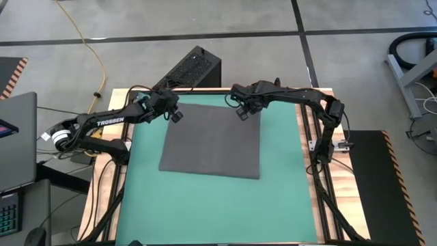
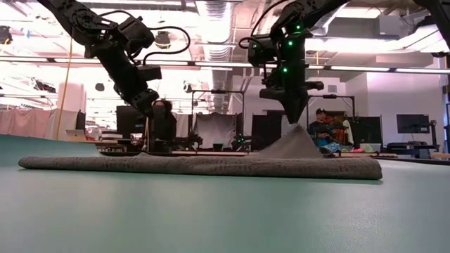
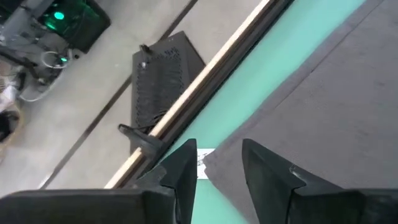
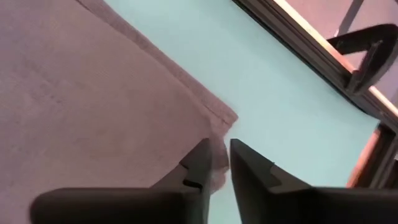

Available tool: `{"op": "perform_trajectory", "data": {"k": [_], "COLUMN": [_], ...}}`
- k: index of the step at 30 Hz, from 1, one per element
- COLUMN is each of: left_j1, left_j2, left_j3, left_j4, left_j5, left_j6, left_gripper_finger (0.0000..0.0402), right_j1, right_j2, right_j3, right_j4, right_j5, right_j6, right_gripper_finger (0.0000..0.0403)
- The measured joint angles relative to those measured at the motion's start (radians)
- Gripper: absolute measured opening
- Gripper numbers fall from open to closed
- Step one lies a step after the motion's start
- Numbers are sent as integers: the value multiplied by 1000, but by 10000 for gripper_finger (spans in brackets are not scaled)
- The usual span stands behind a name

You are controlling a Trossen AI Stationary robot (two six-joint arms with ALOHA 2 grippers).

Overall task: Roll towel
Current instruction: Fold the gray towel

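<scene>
The dark grey towel (image 1: 212,140) lies spread flat on the green mat (image 1: 280,198), except for its far right corner. My right gripper (image 1: 241,113) is shut on the towel near that corner and has drawn it up into a small peak (image 2: 292,144). My left gripper (image 1: 175,115) is open above the far left corner. In the left wrist view its fingers (image 3: 217,149) stand on either side of that corner, next to the small white tag (image 3: 204,157), apart from the cloth. My right gripper pinches the towel between its two fingers (image 4: 202,158), just inside the far right corner (image 4: 219,127). The fingers come from above, pointing down. The pinched cloth is raised into a peak, and the rest of the towel lies on the mat.
A black perforated box (image 1: 191,68) stands on the floor beyond the table's far edge. A laptop (image 1: 17,137) sits off the table to the left. The wooden table rim (image 1: 307,92) frames the mat. People (image 2: 323,130) sit in the room behind.
</scene>
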State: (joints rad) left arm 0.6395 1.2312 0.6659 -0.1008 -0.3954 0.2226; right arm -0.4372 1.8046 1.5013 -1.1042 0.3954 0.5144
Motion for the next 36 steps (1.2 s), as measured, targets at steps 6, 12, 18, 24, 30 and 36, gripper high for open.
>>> {"op": "perform_trajectory", "data": {"k": [6, 12, 18, 24, 30, 36], "left_j1": [-1, -3, -71, -290, -521, -632], "left_j2": [0, -3, -106, -378, -612, -777], "left_j3": [0, 0, 55, 179, 107, -151], "left_j4": [-22, -14, -64, -312, -290, -34], "left_j5": [182, 563, 1067, 903, 518, 404], "left_j6": [-72, -158, -139, -79, -293, -491], "left_gripper_finger": [119, 117, 92, 57, 14, 0], "right_j1": [-26, -25, 90, 329, 629, 842], "right_j2": [0, -6, -64, -118, -219, -242], "right_j3": [0, 0, 0, -6, -305, -553], "right_j4": [9, 107, 211, 232, 768, 1120], "right_j5": [-1, -60, -372, -529, -248, 250], "right_j6": [-17, -210, -485, -522, -251, 150], "right_gripper_finger": [161, 193, 186, 179, 146, 81]}}
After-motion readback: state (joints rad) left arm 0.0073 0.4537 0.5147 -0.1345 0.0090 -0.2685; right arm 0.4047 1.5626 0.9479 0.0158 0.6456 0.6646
